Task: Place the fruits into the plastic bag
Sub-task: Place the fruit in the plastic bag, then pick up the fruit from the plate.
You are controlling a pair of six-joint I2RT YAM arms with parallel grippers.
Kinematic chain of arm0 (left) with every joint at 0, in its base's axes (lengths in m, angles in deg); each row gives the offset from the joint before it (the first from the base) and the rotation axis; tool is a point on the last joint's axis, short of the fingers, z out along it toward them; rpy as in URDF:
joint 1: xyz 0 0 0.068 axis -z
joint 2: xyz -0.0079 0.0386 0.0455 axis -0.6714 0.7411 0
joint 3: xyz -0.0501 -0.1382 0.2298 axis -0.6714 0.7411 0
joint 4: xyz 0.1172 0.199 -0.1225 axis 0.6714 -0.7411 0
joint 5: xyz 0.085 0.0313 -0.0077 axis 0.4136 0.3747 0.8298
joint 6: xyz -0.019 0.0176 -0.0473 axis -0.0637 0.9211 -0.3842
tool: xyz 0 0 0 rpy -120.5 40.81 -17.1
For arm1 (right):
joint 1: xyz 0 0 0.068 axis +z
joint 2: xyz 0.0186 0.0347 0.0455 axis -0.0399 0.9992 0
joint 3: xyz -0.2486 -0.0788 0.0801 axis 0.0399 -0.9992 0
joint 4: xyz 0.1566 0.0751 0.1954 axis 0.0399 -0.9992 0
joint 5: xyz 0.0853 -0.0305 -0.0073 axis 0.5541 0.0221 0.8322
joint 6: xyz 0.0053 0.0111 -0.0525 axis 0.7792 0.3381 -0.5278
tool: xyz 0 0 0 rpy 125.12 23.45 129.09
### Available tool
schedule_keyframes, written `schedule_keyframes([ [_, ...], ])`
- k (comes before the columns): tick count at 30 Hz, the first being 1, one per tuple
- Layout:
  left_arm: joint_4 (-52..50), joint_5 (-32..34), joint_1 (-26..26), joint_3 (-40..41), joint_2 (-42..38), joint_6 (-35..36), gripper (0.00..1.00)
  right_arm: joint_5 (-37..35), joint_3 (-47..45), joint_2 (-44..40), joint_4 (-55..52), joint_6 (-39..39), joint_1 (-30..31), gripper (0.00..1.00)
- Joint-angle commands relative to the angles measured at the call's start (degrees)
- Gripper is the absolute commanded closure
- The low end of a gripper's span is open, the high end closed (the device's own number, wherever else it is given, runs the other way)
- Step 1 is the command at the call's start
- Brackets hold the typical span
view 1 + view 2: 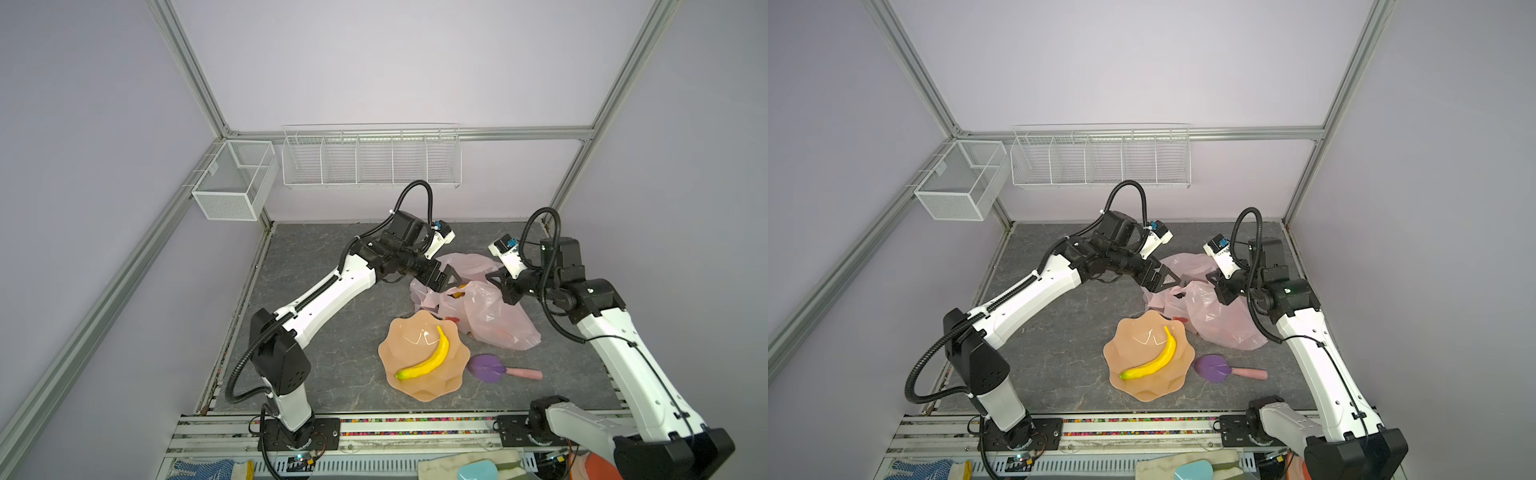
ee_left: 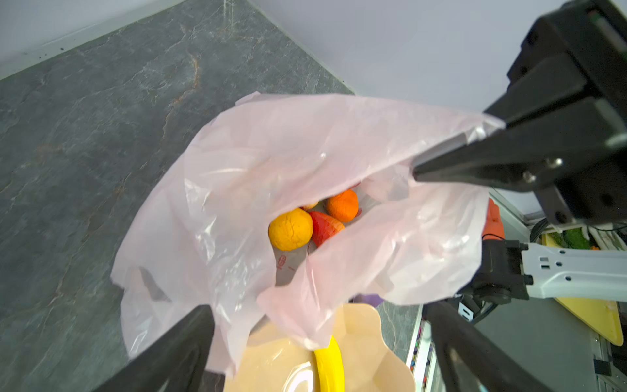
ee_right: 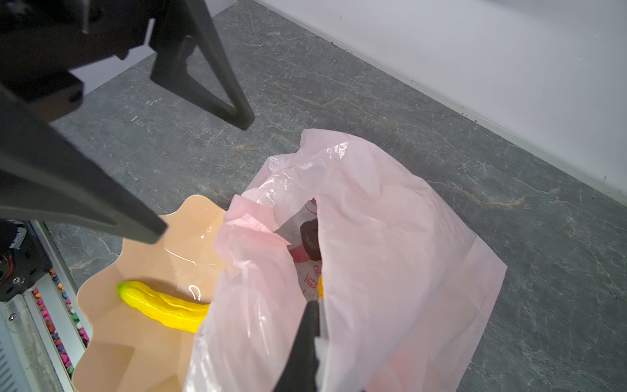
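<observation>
The pale pink plastic bag (image 1: 494,316) (image 1: 1221,320) lies at the middle right with its mouth held up. My right gripper (image 1: 496,286) (image 3: 312,305) is shut on the bag's rim. My left gripper (image 1: 449,280) (image 2: 319,307) hangs open and empty just above the mouth. Inside the bag (image 2: 237,169) lie a yellow-orange pear (image 2: 290,229), a red strawberry (image 2: 324,225) and an orange tangerine (image 2: 342,205); the right wrist view shows a dark round fruit (image 3: 310,237). One yellow banana (image 1: 432,357) (image 1: 1154,359) (image 3: 163,307) lies in the peach bowl (image 1: 453,386) in front of the bag.
A purple leaf-shaped paddle (image 1: 486,368) with a pink handle lies right of the bowl. White wire baskets (image 1: 370,158) hang on the back wall and at the left corner (image 1: 232,178). A metal rail (image 1: 395,428) runs along the table's front edge.
</observation>
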Motion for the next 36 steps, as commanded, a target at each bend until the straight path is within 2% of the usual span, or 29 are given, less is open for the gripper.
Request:
schedule_keyframes([
  [1, -2.73, 2.43, -0.11, 5.37, -6.54, 0.35, 0.01, -0.14, 0.62, -0.66, -0.94, 0.26, -0.28, 0.93],
  [8, -11.63, 10.06, 6.92, 15.27, -11.41, 1.44, 0.03, -0.38, 1.71, 0.32, -0.66, 0.38, -0.3, 0.93],
  [16, -8.72, 15.1, 15.62, 25.11, -10.57, -5.3, 0.12, -0.64, 2.58, 1.71, 0.0, 1.0, -0.28, 0.93],
  [22, -12.14, 18.11, 19.35, 24.08, -3.47, -5.29, 0.19, -0.61, 2.99, 1.73, -0.17, 0.71, -0.28, 0.93],
  [36, -12.65, 21.58, 19.63, 20.77, 5.71, -4.1, 0.3, -1.14, 2.88, 0.9, -1.13, -0.14, -0.28, 0.93],
])
